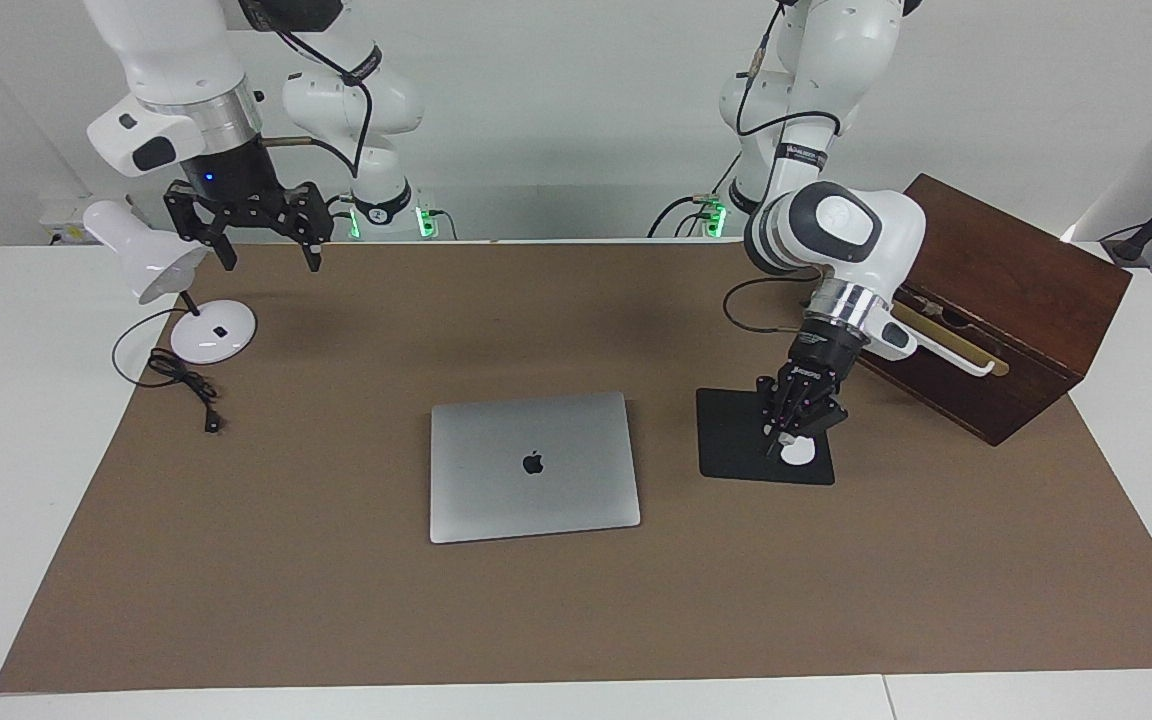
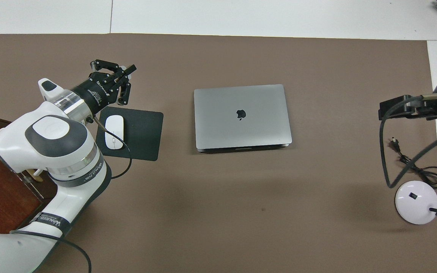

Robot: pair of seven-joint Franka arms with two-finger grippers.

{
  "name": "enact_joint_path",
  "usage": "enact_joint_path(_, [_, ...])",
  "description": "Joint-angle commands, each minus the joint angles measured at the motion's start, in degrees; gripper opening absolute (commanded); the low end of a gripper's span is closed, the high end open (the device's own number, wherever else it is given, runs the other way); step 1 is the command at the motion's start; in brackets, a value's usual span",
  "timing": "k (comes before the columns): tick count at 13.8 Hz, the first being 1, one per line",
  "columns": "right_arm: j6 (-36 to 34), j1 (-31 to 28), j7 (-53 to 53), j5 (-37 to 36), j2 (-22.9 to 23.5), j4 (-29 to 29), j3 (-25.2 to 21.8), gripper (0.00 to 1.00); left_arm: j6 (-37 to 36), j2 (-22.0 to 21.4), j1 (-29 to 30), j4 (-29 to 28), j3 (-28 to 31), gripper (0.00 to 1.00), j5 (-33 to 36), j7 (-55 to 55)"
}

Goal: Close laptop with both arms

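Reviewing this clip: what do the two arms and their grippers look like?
Both arms are glossy white, rounded segments with dark grey joint caps and loose black cables. A metallic silver ring precedes each black skeletal-fingered gripper: left gripper, right gripper. The left arm has a black lettered band.

The left gripper (image 1: 798, 425) hangs low, wrist angled mostly sideways, fingers drawn together, while the right gripper (image 1: 258, 235) waits high, fingers spread, pointing down.
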Motion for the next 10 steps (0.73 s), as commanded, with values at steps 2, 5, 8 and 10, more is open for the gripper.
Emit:
enact_joint_path(2, [-1.6, -2.7, -1.9, 2.0, -3.2, -2.0, 0.6, 1.00, 0.4, 2.5, 4.0, 3.1, -0.5, 0.00, 12.5, 0.1])
enact_joint_path(5, [-2.6, -3.2, -2.0, 2.0, -4.1, -2.1, 0.7, 1.00, -3.3, 2.7, 8.1, 4.3, -0.5, 0.00, 23.1, 0.0])
enact_joint_path(8, [-4.4, -4.6, -2.4, 2.8, -4.5, -2.2, 0.8, 1.00, -10.0, 3.5, 12.1, 6.5, -0.3, 0.00, 43.9, 0.0])
enact_joint_path(10, [-4.3, -5.1, -3.9, 2.9, -5.7, -4.5, 0.8, 1.00, -21.3, 3.8, 14.5, 10.4, 0.6, 0.00, 62.7, 0.2])
